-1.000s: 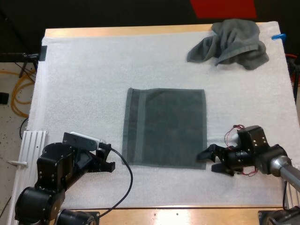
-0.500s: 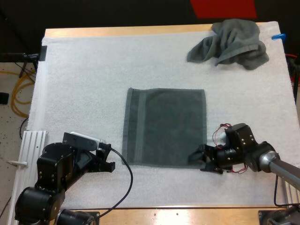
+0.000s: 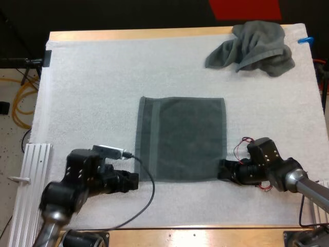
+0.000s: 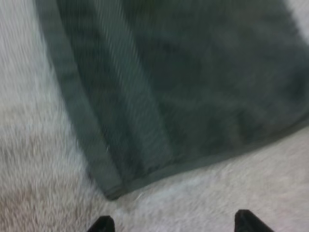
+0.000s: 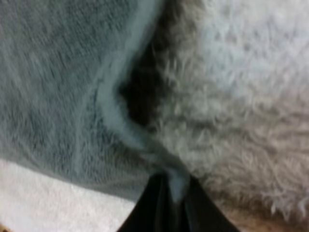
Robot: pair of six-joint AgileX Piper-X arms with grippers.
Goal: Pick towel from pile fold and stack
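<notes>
Wood under white pile: logged the surface [image 3: 128, 35] beneath the mat [image 3: 87, 92]. Found the flat towel [image 3: 181, 139] spread at mid-mat, well apart from the crumpled towel [image 3: 252, 46] at the far right corner. Located the right tool [image 3: 222, 172] at the flat towel's near right corner, clamped narrow on that corner. Located the left tool [image 3: 132, 180] just beside the near left corner, wide and clear of cloth.

Judged the step in hand as gripping both near corners for the fold. Recommended closing the left tool on hem and corner together, then lifting both corners level and carrying them to the far edge, to keep the fold square.

Confirmed from the right wrist view the hem pinched between the fingers [image 5: 147, 212]. Confirmed from the left wrist view the gap between the tips. Obtained from the high view neither detail, but the whole layout.
</notes>
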